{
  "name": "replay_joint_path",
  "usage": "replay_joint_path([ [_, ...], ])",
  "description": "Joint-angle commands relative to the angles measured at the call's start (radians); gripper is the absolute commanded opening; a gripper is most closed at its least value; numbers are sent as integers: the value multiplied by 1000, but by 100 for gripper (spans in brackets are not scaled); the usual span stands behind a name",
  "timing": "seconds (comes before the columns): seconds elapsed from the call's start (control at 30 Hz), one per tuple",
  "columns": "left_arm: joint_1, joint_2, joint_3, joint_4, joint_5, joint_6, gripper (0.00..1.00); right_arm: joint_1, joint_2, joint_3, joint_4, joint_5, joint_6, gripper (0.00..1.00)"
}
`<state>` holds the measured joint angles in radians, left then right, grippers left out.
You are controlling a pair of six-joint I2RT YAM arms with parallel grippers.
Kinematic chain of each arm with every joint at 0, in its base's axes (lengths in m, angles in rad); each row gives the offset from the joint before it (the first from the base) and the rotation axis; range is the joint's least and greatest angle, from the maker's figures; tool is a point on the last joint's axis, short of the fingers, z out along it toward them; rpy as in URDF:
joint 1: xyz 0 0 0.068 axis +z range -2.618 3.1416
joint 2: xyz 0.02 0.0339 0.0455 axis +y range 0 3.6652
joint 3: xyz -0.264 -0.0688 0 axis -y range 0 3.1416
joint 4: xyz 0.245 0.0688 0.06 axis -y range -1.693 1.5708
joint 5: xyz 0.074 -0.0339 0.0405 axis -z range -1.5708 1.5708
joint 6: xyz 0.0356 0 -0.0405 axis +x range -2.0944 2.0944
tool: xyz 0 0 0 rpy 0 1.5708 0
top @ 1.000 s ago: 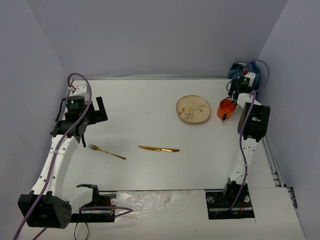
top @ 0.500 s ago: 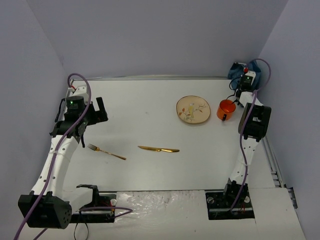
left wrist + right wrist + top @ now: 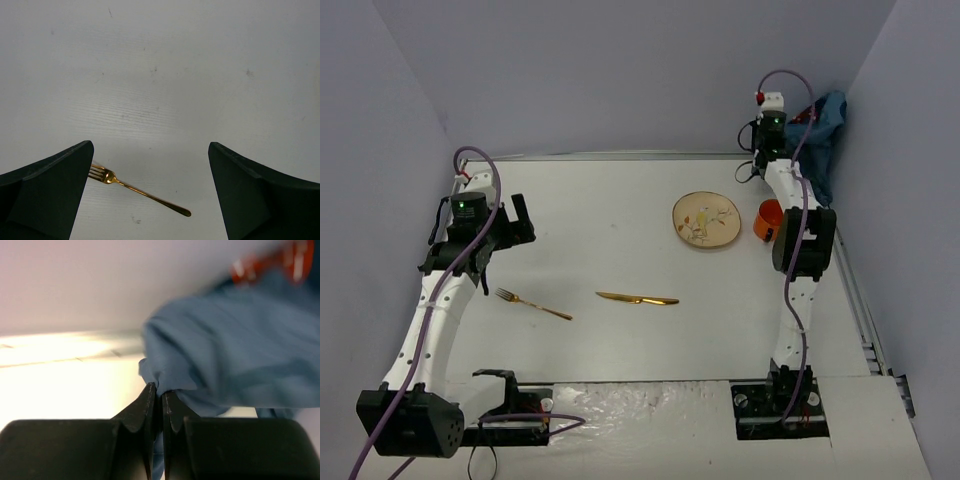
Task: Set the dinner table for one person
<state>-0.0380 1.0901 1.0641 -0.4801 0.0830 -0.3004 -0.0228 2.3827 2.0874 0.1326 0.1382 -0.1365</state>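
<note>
Your right hand (image 3: pixel 160 392) now raised above far-right corner, pinched tight on blue cloth (image 3: pixel 235 355). Left hand (image 3: pixel 151 150) spread wide above fork (image 3: pixel 135 189). Bench (image 3: pixel 620 200) under both arms carries knife (image 3: pixel 637 298), plate (image 3: pixel 706 219), orange mug (image 3: pixel 765 215).

Fork (image 3: pixel 533 304) and knife (image 3: pixel 637 298) lie apart — plate (image 3: pixel 706 219) beside orange mug (image 3: pixel 768 217), blue cloth (image 3: pixel 826 135) hanging beyond.

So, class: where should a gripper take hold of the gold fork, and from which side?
Probably mid-handle of the fork, from straight above, jaws across its width: it lies flat on the dinner table, and the handle is thin and straight.
</note>
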Motion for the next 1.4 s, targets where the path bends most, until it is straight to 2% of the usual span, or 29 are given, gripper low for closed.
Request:
replay_joint_path([
  [0.0, 7, -28, 33, 64, 3, -8, 97, 106, -164, 187, 144, -74, -55, 0],
  [0.13, 7, -38, 33, 61, -3, -6, 97, 239, -196, 255, 202, -179, -94, 0],
  [0.3, 6, -54, 31, 58, -13, -8, 97, 413, -267, 207, 244, -334, -112, 0],
  [0.57, 7, -108, 34, 44, -92, -22, 97, 622, -403, -75, 279, -551, -83, 0],
  [0.73, 7, -128, 46, 3, -130, -43, 97, 744, -503, -443, 332, -586, 10, 0],
  [0.9, 6, -143, 38, -25, -174, -89, 97, 854, -541, -730, 360, -509, 80, 0],
  [1.13, 6, -103, 8, -36, -183, -156, 97, 894, -564, -908, 264, -366, 177, 4],
  [1.2, 7, -79, 5, -34, -176, -168, 97, 891, -586, -952, 254, -294, 216, 6],
  [1.23, 7, -66, 4, -32, -173, -172, 97, 888, -602, -971, 253, -276, 223, 10],
  [1.37, 6, -1, -11, -17, -157, -194, 97, 881, -637, -990, 209, -288, 220, 38],
])
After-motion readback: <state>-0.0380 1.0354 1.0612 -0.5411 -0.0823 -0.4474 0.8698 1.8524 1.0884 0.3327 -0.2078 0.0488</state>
